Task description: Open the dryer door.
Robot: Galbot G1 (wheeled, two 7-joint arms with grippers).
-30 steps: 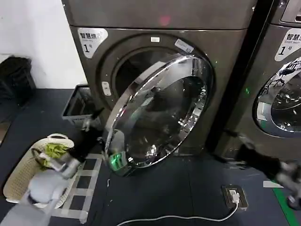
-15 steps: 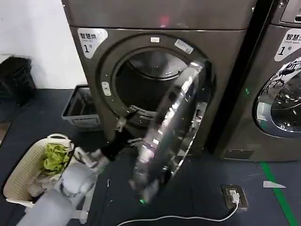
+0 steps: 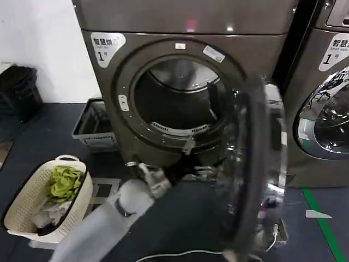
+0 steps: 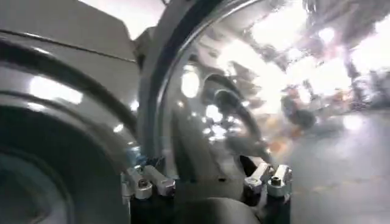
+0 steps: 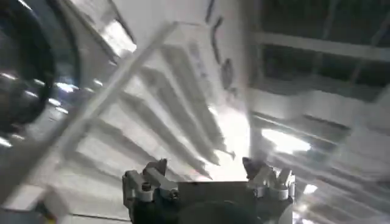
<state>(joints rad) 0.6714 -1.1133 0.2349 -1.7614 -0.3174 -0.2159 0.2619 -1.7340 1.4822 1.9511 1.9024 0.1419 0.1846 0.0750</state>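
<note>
The dryer door stands swung far out to the right of the bronze-grey dryer and is seen almost edge-on, its chrome rim blurred. The drum opening is fully exposed. My left arm reaches from the lower left across the front of the opening, and my left gripper is close against the door's inner side. In the left wrist view the left gripper is open, with the door's chrome rim just ahead of its fingers. My right gripper is open with nothing between its fingers.
A cream laundry basket with clothes stands on the floor at the left. A grey crate sits beside the dryer. A second machine with its own round door stands at the right. A power strip and white cable lie on the floor.
The door has swung from partly ajar to wide open towards the right. My left arm has followed it rightwards across the opening. My right arm has left the head view's lower right.
</note>
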